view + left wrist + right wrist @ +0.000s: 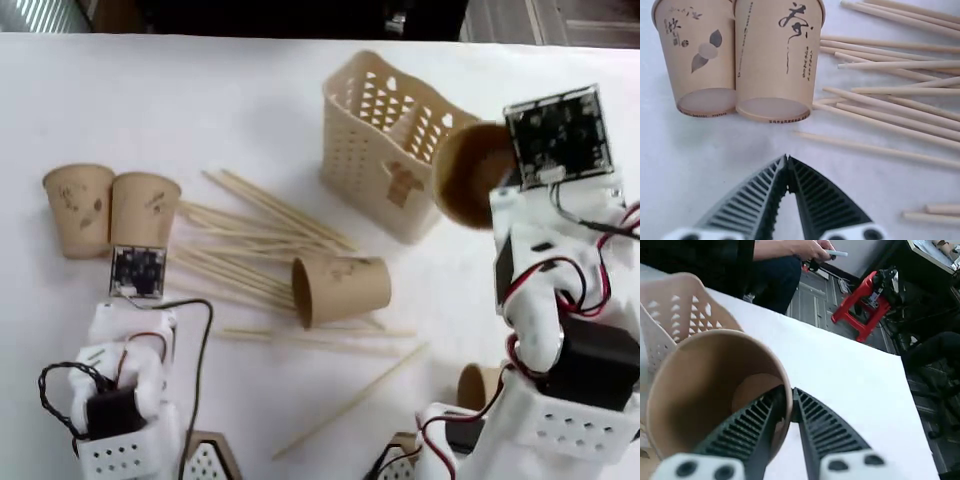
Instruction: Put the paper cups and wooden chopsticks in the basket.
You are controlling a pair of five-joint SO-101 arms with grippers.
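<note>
- Basket [385,140] stands stiff-walled and open-topped.
- Paper cup [468,175] hangs just beside it, with the right gripper [790,407] pinching its rim (light and crushable, so the rim is likely the safest hold).
- Chopsticks [250,250] lie scattered nearby; thin, stiff, probably slippery.
- Left gripper [787,167] is closed and empty.

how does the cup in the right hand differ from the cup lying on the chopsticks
The held cup is raised above the table, rim pinched by the right hand; the fallen cup rests on the chopsticks, untouched. The held cup is beside the basket; the fallen cup lies mid-table. Both are brown paper cups, but only the fallen one lies on its side.
</note>
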